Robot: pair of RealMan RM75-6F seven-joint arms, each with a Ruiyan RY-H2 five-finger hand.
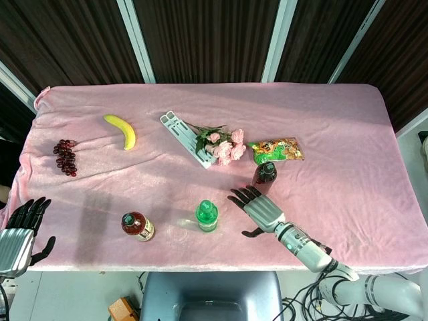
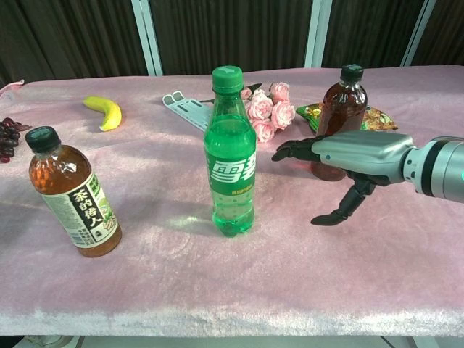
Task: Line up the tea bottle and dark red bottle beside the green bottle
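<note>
The green bottle (image 1: 207, 215) (image 2: 230, 154) stands upright near the table's front edge, in the middle. The tea bottle (image 1: 137, 226) (image 2: 72, 193), amber with a black cap, stands to its left. The dark red bottle (image 1: 264, 174) (image 2: 341, 119) stands upright further back on the right. My right hand (image 1: 257, 207) (image 2: 348, 156) hovers just in front of the dark red bottle, fingers spread and holding nothing. My left hand (image 1: 20, 231) hangs off the table's left front corner, empty with fingers apart.
A banana (image 1: 122, 130) (image 2: 104, 112), dark grapes (image 1: 66, 156), a white rack (image 1: 185, 137), pink flowers (image 1: 224, 144) (image 2: 267, 109) and a green snack packet (image 1: 277, 150) lie further back on the pink tablecloth (image 1: 348, 134).
</note>
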